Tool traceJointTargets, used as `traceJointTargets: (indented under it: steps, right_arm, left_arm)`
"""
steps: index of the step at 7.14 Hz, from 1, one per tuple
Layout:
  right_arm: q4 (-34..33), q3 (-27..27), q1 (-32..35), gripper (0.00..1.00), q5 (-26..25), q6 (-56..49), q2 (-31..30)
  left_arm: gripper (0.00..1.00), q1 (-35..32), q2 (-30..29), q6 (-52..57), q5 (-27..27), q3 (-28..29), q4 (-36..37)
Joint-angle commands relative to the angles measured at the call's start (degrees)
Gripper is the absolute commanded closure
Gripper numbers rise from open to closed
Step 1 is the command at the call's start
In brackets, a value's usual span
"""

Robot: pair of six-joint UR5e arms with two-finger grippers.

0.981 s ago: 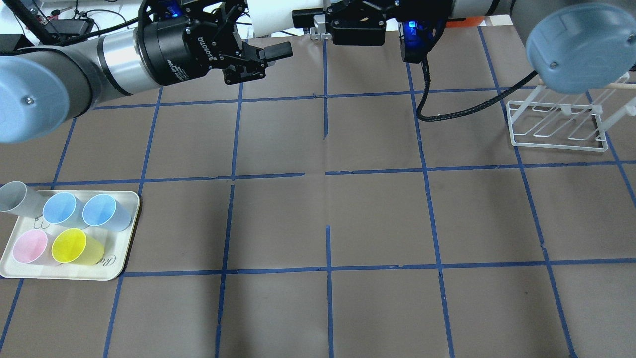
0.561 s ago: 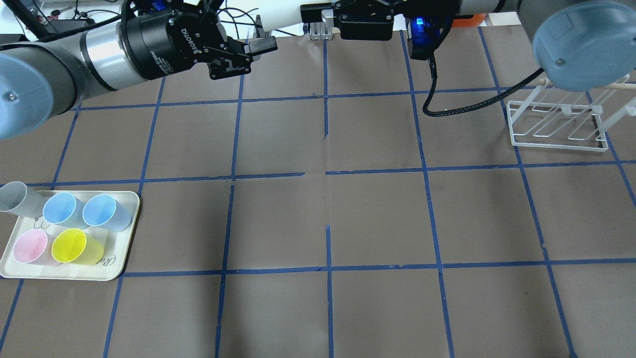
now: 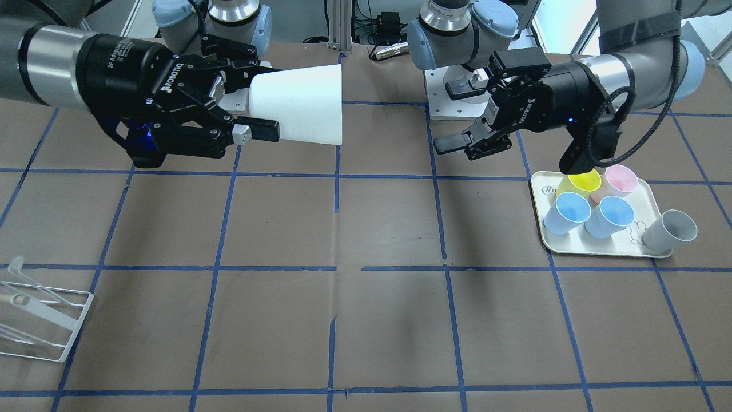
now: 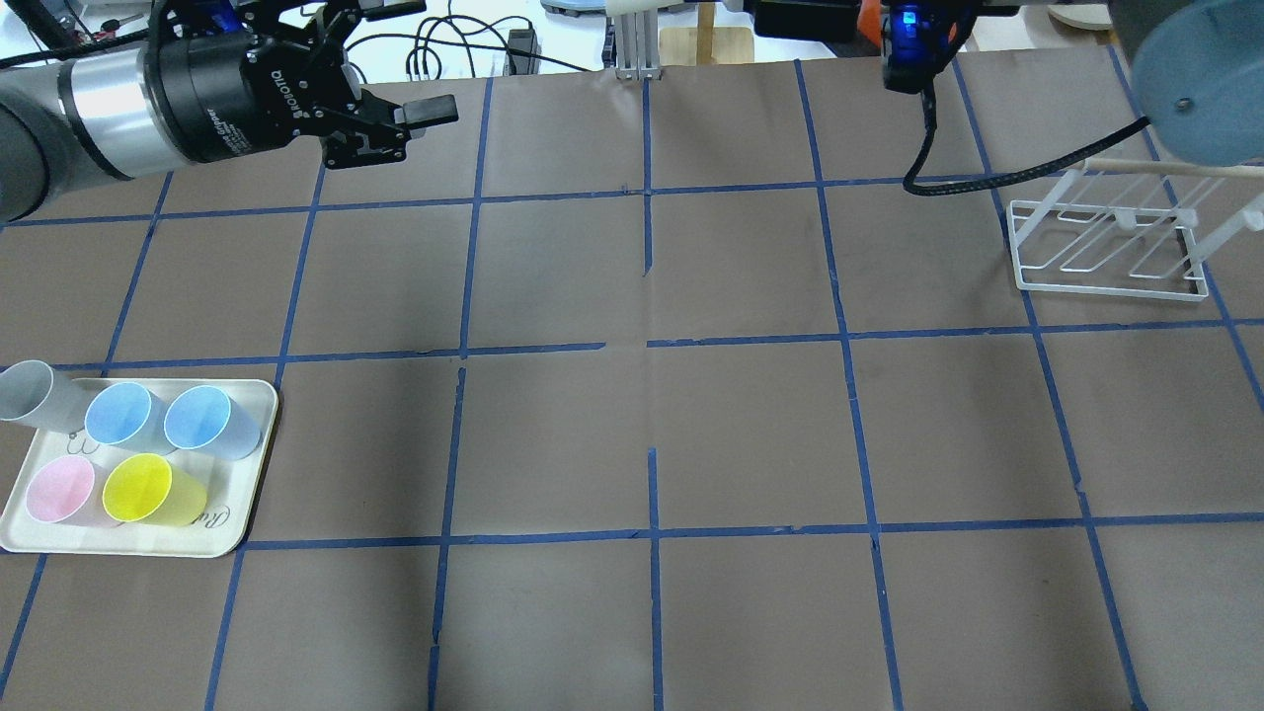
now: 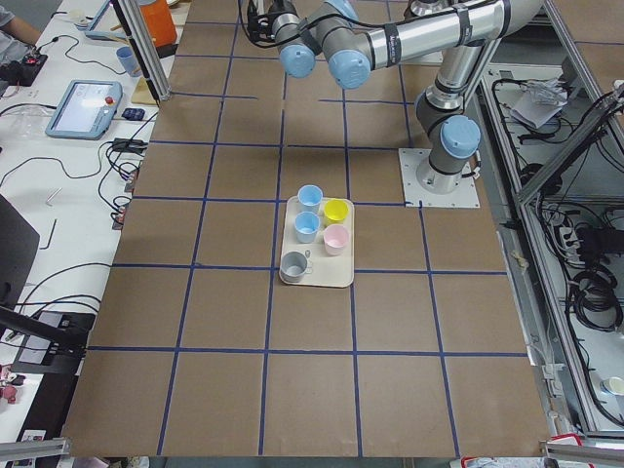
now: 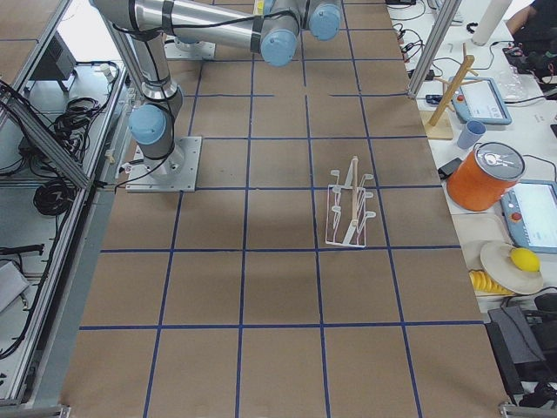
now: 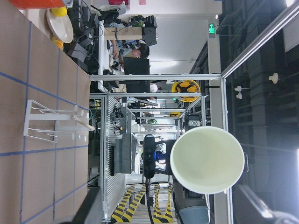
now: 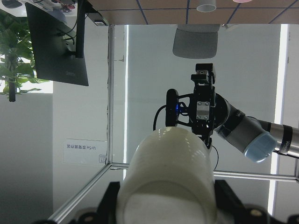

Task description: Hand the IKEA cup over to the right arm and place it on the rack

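From where I stand I count six cups, one tray, one rack and two arms. Five of the cups stand on the tray (image 4: 242, 464) at the robot's left end of the counter (image 3: 366, 229): a blue cup (image 4: 118, 415) beside a second blue cup (image 4: 197, 417), one yellow cup (image 4: 138, 487), one pink cup (image 4: 57, 489), and one grey cup (image 4: 25, 390) at the tray's corner.

The sixth, the IKEA cup (image 3: 303, 103), is up in the air over the side of the counter farthest from the robot's bases, lying on its side. The right tool (image 3: 266, 103) is clamped on its narrow bottom end, and the wide mouth points toward the left tool (image 3: 443, 117). The left tool's fingers are spread wide with nothing between them. It hangs near the cup's mouth, apart from it and not touching. The left wrist view looks straight into that pale open mouth.

The rack (image 4: 1108, 249) stands at the robot's right end of the counter, well apart from the held cup.
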Motion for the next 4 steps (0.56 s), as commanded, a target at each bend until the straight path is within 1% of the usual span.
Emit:
traceJointTargets:
  steps: [1, 2, 3, 4]
  right_arm:
    - [-4.7, -0.1, -3.2, 0.59, -11.0, -0.3, -0.8]
    - [-5.5, -0.1, -3.3, 0.59, -16.0, -1.1, -1.1]
    - [-5.5, -0.1, -3.2, 0.59, -21.9, -5.7, -2.1]
    - [-5.2, 0.9, -2.9, 0.59, -28.3, -12.8, -3.9]
  left_arm:
    - [0.00, 1.0, -0.8, -7.5, 20.4, 2.4, 14.9]
    - [0.00, 0.1, -1.4, -16.5, 30.5, 2.7, 25.2]
    - [0.00, -2.6, -1.7, -19.4, 38.8, 2.5, 31.6]
    - [0.00, -7.4, -1.7, -19.6, 52.7, 2.7, 32.5]
